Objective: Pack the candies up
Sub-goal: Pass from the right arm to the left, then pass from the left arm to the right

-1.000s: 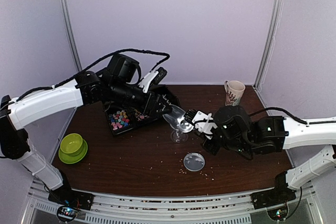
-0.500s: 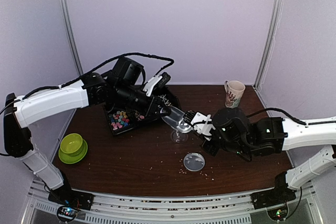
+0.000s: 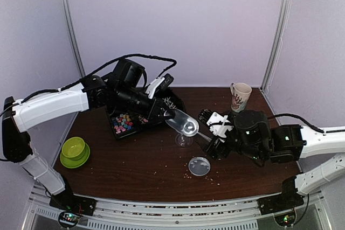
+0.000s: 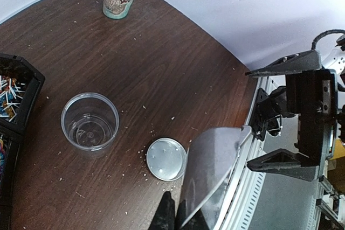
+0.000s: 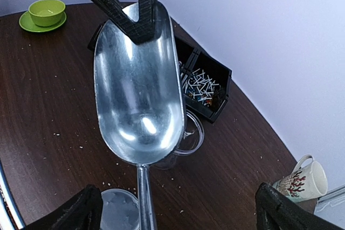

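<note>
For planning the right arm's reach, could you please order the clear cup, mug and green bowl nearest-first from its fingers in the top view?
1. Clear cup, just left of the fingers.
2. Mug, back right.
3. Green bowl, far left.

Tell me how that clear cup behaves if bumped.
The clear cup looks empty and thin-walled, so it is probably light and would slide or tip at a nudge. Its lid lies beside it, so the open rim may flex if squeezed.

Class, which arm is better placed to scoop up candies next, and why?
Probably left: its end effector grips the scoop near the candies; the right end effector stands open, holding nothing.
</note>
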Available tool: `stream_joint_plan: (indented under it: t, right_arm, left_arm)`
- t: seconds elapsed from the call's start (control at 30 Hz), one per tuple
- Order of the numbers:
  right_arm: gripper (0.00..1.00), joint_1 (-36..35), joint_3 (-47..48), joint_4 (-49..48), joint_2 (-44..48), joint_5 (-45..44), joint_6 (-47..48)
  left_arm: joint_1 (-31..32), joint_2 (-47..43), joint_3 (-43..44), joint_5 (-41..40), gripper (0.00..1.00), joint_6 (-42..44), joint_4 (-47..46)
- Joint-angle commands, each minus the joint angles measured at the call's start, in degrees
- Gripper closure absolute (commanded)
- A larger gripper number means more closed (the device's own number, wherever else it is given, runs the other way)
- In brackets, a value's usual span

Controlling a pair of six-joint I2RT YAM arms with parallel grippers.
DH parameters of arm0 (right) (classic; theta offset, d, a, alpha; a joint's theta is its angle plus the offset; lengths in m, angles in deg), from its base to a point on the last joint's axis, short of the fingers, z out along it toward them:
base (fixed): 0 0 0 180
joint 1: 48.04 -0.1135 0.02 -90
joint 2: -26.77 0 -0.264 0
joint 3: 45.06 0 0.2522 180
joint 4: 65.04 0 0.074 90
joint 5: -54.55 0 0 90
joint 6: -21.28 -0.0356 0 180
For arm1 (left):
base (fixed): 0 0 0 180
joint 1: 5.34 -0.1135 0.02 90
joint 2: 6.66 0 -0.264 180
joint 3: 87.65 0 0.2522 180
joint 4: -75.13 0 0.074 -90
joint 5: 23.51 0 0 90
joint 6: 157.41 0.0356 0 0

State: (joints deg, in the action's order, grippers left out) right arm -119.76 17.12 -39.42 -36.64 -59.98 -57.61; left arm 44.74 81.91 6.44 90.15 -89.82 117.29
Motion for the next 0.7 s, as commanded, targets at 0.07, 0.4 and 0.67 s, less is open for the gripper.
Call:
stream_joint_plan:
  t: [0.07,0.4,0.67]
  right_arm:
    - [0.01,-0.60,-6.24,-10.57,4.30,0.41,5.74]
    - [0.12,-1.25,-11.60,-21.70,7.25,5.86,14.72]
    - [0.57,-1.93,-10.95,-21.65,5.94,6.33,15.82]
  left_arm:
    - [-2.01,-3.36,-2.89,7.18,1.00,-2.42,-6.94]
    - [-2.25,-2.69,-4.95,11.64,1.00,-5.34,-10.90]
    - [-2.27,-2.83,-5.62,12.47,1.00,-6.41,-12.32]
